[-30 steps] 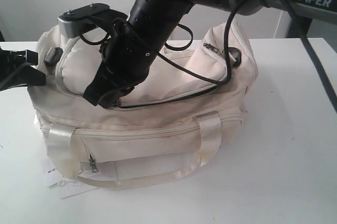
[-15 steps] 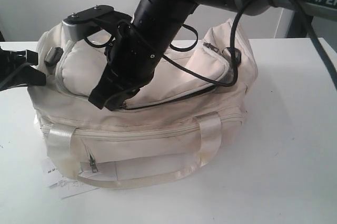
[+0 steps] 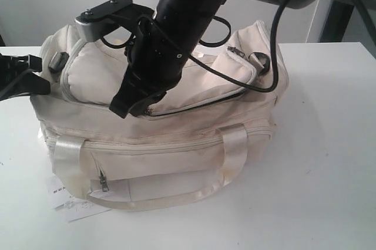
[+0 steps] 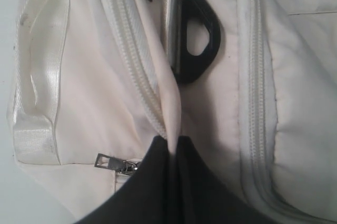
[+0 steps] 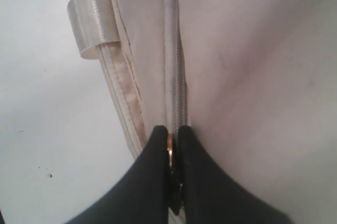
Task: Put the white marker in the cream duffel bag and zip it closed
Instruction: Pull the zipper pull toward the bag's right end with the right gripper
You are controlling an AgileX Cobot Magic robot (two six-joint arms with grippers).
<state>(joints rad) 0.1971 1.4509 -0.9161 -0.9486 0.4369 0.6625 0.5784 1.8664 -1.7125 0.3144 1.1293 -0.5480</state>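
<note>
The cream duffel bag (image 3: 176,144) stands on the white table (image 3: 329,174). My right gripper (image 3: 136,109) reaches across to the bag's top left and is shut on the brass zipper pull (image 5: 170,153) of the top zipper (image 5: 176,77). To the right of it a narrow dark slit (image 3: 202,103) stays open along that zipper. My left gripper (image 3: 46,87) is at the bag's left end, shut on a pinched fold of the bag's fabric (image 4: 171,108). The white marker is hidden.
A black ring with a metal bar (image 4: 197,34) sits on the bag's end just beyond the left gripper; another ring (image 3: 258,59) is at the right end. A white paper tag (image 3: 67,206) lies under the bag's front left corner. A small pocket zipper pull (image 4: 108,162) shows.
My right gripper has moved to the right along the top zipper with the pull, and the dark open slit has shortened. The bag's top has risen slightly. The left gripper has stayed in place.
</note>
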